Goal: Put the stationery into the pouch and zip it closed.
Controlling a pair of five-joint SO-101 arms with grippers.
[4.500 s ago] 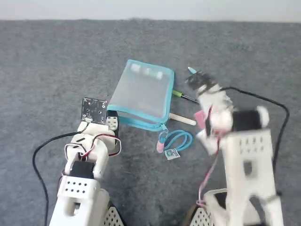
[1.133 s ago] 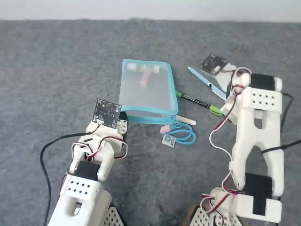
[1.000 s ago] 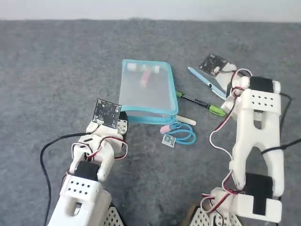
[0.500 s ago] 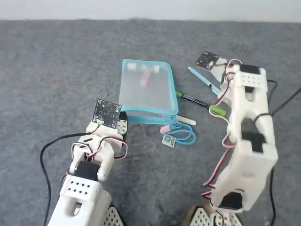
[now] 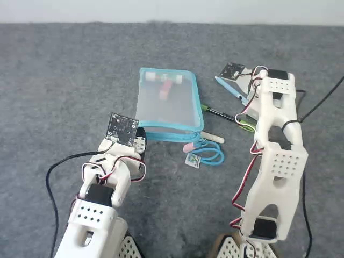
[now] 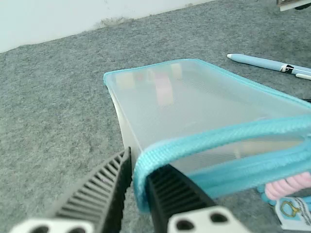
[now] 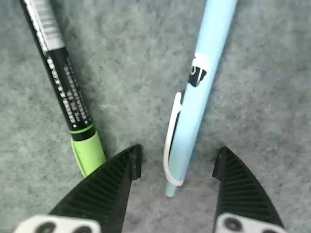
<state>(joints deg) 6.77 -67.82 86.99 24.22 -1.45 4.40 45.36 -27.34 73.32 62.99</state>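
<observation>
Currently in hand: loading the stationery; the blue pen [image 7: 209, 58] looks to be the piece being gone after.
Pouch: the pouch [image 5: 166, 105] lies flat on the desk [image 5: 64, 70] between the two arms, with its zip edge unzipped on the side nearer them. A pink piece [image 5: 166, 88] shows through its wall at the far end.
Left pincer: the left pincer [image 6: 138, 170] is nipped shut on the pouch's teal zip edge at its near corner, propping the mouth up.
Right pincer: the right pincer [image 7: 177, 158] is spread wide, one jaw on each side of the blue pen's clip end, with nothing in its grip.
Other stationery: a green pen [image 7: 58, 73] lies just beside the blue one, and a white stick [image 5: 213, 138] lies by the pouch's mouth.
Next move: probably come down and close squarely across the blue pen's barrel without catching the green pen, then carry it to the propped mouth.
Left to do: by my reckoning three pieces are outside, and the zip is not yet drawn.
</observation>
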